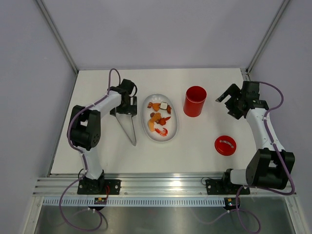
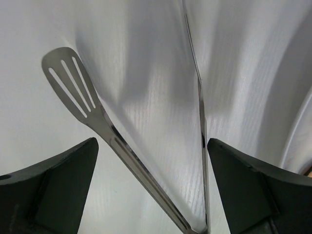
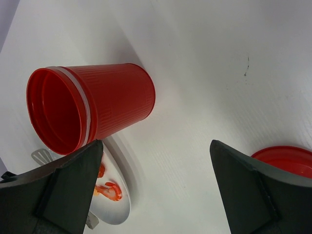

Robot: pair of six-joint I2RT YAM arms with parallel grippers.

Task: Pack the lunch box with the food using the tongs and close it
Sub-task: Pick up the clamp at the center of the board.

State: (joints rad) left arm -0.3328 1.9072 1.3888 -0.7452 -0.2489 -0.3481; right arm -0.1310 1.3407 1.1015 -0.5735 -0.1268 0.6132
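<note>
The silver tongs (image 1: 130, 129) lie on the table left of the plate, joined end toward the arms' bases. My left gripper (image 1: 124, 108) is lowered over their spread end. In the left wrist view both tong arms (image 2: 122, 146) run between its open fingers (image 2: 152, 141), one slotted tip at upper left. The red lunch box (image 1: 195, 101) stands open and upright right of the plate; its lid (image 1: 225, 145) lies nearer the bases. The food (image 1: 160, 118) sits on the plate. My right gripper (image 1: 227, 103) hovers open and empty to the right of the lunch box (image 3: 112, 97).
The white oval plate (image 1: 171, 132) lies between the tongs and the lunch box. Its rim (image 3: 122, 207) and a shrimp piece (image 3: 111, 191) show in the right wrist view, with the lid (image 3: 287, 158) at the right edge. White walls enclose the table.
</note>
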